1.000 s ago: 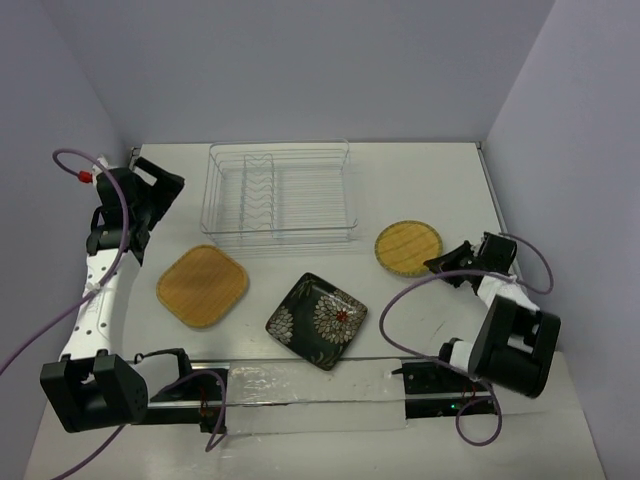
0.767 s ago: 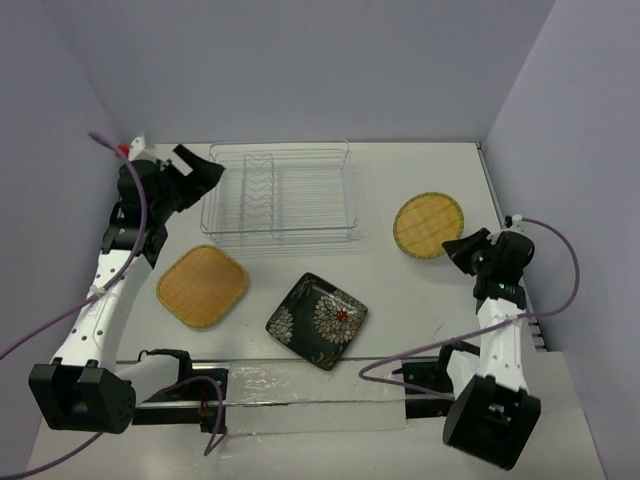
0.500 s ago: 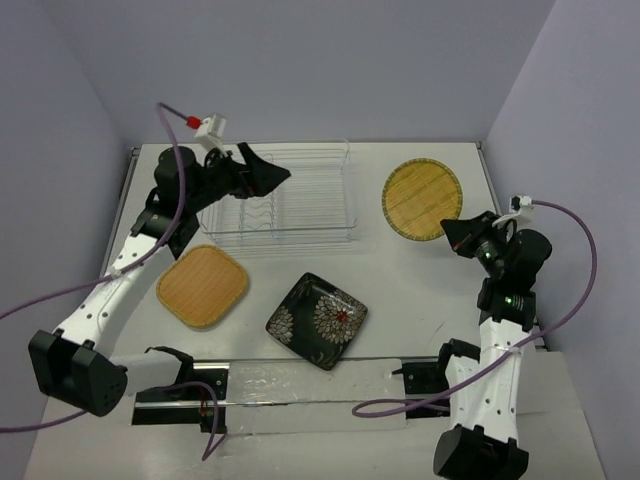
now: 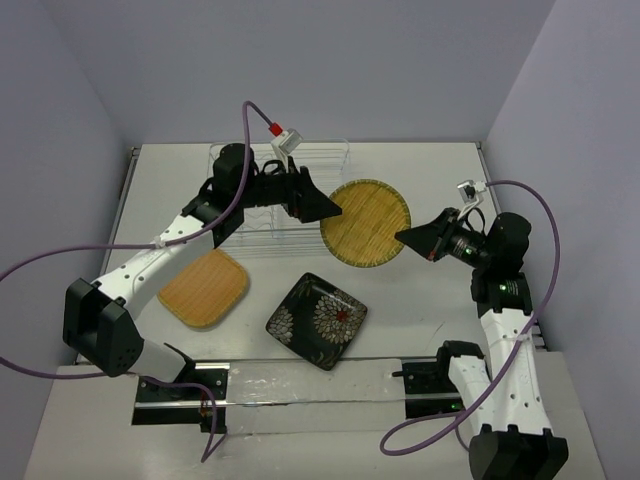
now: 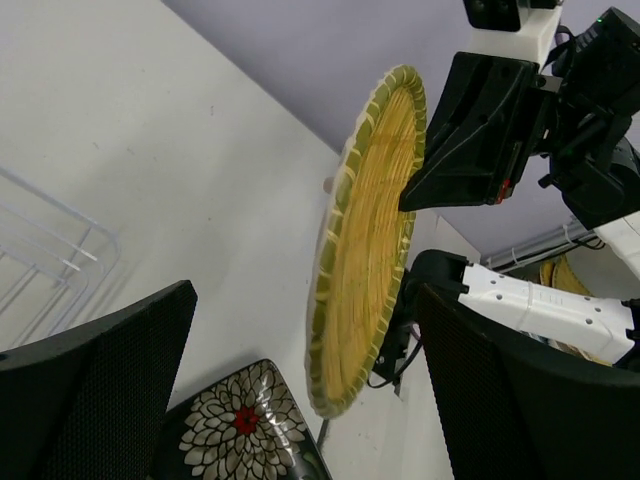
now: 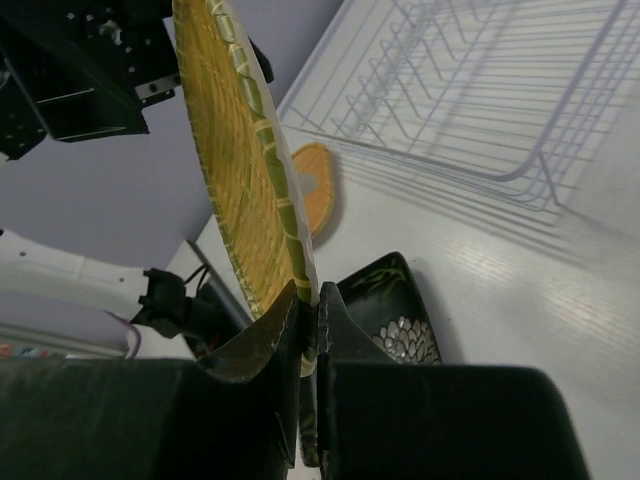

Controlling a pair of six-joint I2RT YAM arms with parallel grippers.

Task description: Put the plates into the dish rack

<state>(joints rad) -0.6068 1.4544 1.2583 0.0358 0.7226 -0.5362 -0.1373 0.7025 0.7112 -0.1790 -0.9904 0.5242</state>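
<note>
Top view, left to right. You are looking at three plates, one dish rack and two grippers.

At the left of the frame, the tan bamboo plate (image 4: 203, 288) is lying flat on the table (image 4: 440, 170), its corners turned diagonally.

Above it, the dish rack (image 4: 275, 232) is standing with its long axis running left to right. The left arm is crossing over it.

The left gripper (image 4: 318, 205) is hanging at the rack's right end with its jaws spread fully apart and gripping nothing. It is pointing right, at the left rim of the yellow plate (image 4: 366, 222). You cannot tell whether it is touching that rim.

Below centre, the black flowered plate (image 4: 316, 320) is lying flat, set like a diamond with one corner pointing toward the bottom of the frame.

The yellow plate is being held in the air at centre, just right of the rack, tilted with its woven face turned up toward the camera.

At its right rim, the right gripper (image 4: 405, 238) is pinching the greenish edge with its jaws closed tight.

Wrist views. In the left one, you are seeing the yellow plate nearly edge-on between the spread fingers (image 5: 100, 390), its long axis running from upper right to lower left. In the right one, the plate is rising from the clamped fingers (image 6: 340, 330), leaning toward the upper left.
</note>
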